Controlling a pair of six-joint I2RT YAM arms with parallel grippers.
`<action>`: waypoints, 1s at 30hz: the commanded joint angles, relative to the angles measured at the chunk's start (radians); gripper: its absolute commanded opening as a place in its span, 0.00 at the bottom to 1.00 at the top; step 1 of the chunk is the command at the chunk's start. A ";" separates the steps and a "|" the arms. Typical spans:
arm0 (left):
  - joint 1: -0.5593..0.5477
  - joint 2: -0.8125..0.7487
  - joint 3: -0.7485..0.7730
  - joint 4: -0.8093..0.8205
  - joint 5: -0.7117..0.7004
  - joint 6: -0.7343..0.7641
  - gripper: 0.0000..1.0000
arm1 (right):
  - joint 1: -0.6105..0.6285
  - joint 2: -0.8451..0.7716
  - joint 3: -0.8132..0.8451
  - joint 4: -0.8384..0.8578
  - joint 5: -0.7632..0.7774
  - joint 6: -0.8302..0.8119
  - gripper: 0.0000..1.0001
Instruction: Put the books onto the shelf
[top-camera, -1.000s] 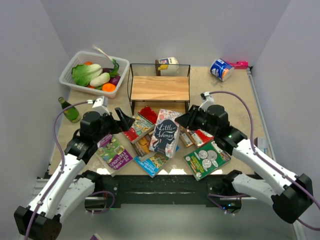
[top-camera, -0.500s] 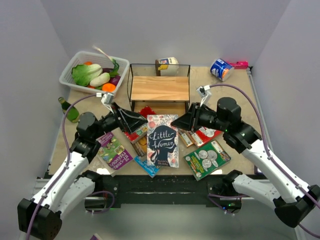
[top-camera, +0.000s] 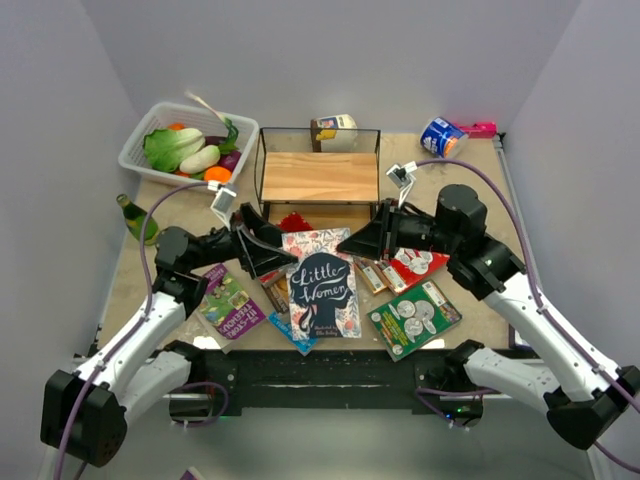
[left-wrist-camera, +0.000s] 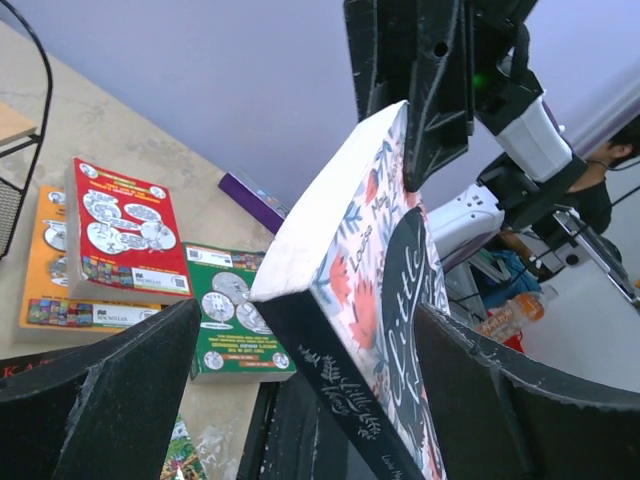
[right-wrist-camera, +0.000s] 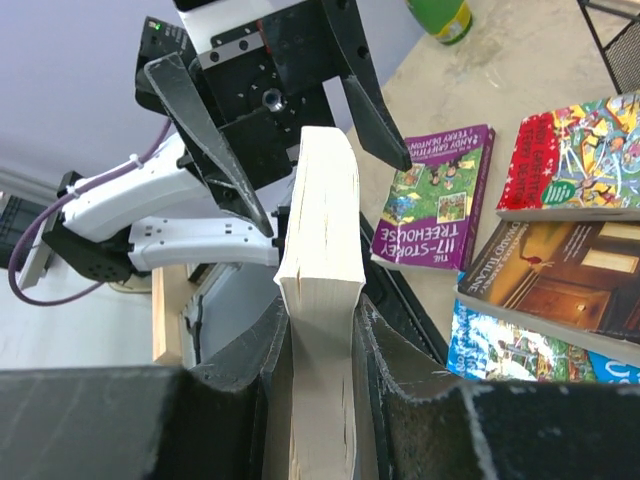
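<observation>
Little Women paperback (top-camera: 324, 290) aloft before the shelf (top-camera: 320, 176)
Light floral cover up, it hangs over the loose pile (right-wrist-camera: 560, 275) just in front of the black-framed, wooden-boarded shelf; the green coin book (top-camera: 413, 318) lies flat front-right, the purple book (top-camera: 230, 305) front-left.

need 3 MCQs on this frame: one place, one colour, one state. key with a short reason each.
1. Where is the white basket?
A) far left corner, left of the shelf
B) on the shelf's top board
C) at the near right edge

2. Cover colour of the Treehouse book at the near left?
A) green
B) purple
C) grey

3. State of the right gripper?
A) open above the shelf
B) shut on nothing
C) shut on the Little Women book

Key: 1 A, the top view shows it beside the shelf's left end. 2 B, its cover is purple in the top and right wrist views. 3 C, the right wrist view shows both fingers pressed on its covers.
</observation>
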 joint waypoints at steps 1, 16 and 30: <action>-0.003 0.034 0.018 0.160 0.102 -0.070 0.81 | 0.002 0.016 0.073 0.084 -0.079 0.019 0.00; -0.005 0.081 0.099 0.262 0.159 -0.113 0.00 | 0.002 0.072 0.179 -0.063 0.035 -0.119 0.18; -0.012 0.251 0.769 -0.600 -0.709 0.447 0.00 | 0.001 0.099 0.291 -0.149 1.153 -0.119 0.73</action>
